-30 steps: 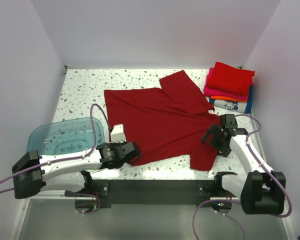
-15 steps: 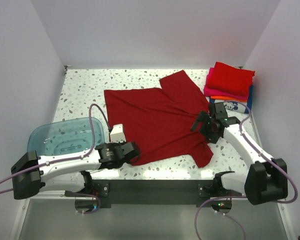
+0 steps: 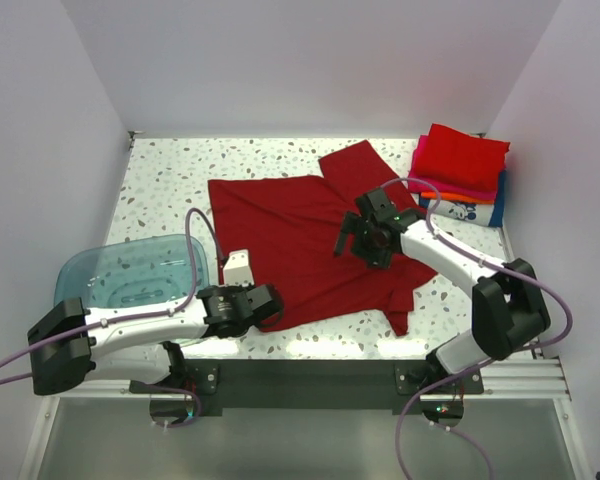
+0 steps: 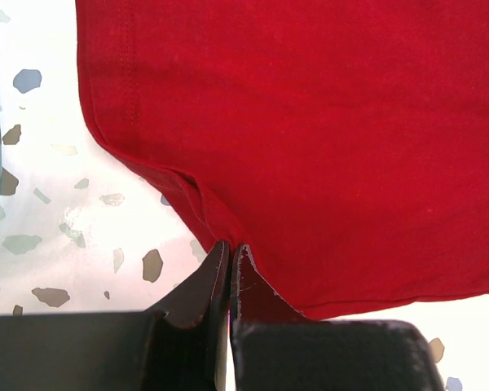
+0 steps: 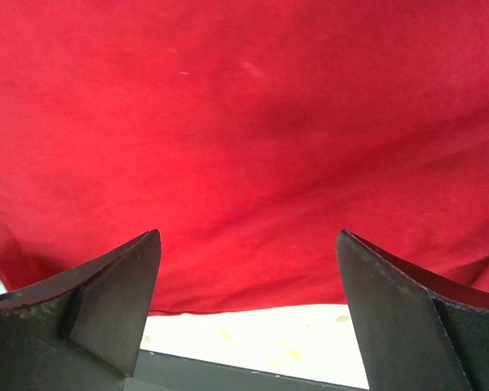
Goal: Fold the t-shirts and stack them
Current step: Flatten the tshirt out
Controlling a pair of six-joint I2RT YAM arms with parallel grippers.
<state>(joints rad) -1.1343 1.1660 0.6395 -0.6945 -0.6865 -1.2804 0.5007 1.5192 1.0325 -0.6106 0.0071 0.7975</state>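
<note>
speckled table (image 3: 170, 170): shirt (image 3: 290, 230), stack (image 3: 460, 165), tub (image 3: 130, 275)

In the right wrist view the dark red t-shirt (image 5: 244, 122) is running off the top and both sides, and the fingers of the right end effector (image 5: 248, 244) are being cut off at the bottom. In the left wrist view its hem is disappearing behind the left end effector (image 4: 230, 257). At the far right corner of the desk (image 3: 170, 170), the white-and-blue printed t-shirt (image 3: 458, 209) is showing only a strip, its print too small to read.
</note>
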